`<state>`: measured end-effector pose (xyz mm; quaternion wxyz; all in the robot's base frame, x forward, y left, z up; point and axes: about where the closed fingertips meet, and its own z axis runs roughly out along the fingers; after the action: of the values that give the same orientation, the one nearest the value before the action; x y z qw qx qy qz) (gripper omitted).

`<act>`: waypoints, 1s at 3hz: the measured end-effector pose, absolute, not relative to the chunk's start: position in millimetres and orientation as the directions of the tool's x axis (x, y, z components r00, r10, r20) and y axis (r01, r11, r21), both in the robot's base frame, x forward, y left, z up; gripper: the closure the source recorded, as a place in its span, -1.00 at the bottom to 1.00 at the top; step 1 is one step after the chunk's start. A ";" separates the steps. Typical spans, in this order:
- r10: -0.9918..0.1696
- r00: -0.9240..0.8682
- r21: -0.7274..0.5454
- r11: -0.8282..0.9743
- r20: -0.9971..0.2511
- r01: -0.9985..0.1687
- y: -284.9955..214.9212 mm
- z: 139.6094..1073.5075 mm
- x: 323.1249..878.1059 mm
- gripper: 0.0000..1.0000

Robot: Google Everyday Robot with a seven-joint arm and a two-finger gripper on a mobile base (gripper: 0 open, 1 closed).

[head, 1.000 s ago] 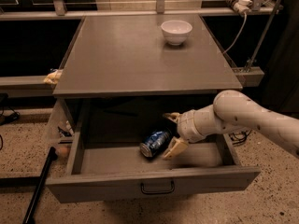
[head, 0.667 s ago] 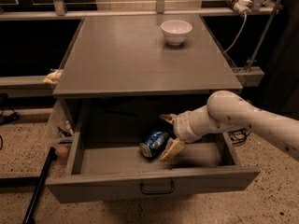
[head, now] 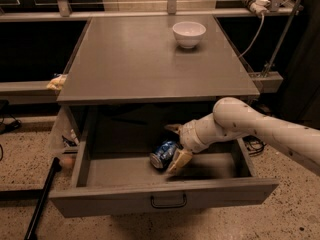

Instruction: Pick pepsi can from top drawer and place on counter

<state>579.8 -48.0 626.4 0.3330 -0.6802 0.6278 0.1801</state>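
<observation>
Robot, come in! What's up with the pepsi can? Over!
Gripper open, down in the top drawer, at the pepsi can. Can on its side, not lifted. White bowl far back on counter, out of the way.

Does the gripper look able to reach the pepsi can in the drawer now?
Probably yes. The top drawer stands open, nothing covers the pepsi can, and the gripper is inside the drawer beside it, fingers open.
</observation>
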 end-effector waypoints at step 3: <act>-0.754 0.134 -0.191 -0.011 -0.643 -0.982 -48.5 617.8 582.1 0.21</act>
<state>582.1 -48.5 617.8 0.3085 -0.6868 0.6319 0.1841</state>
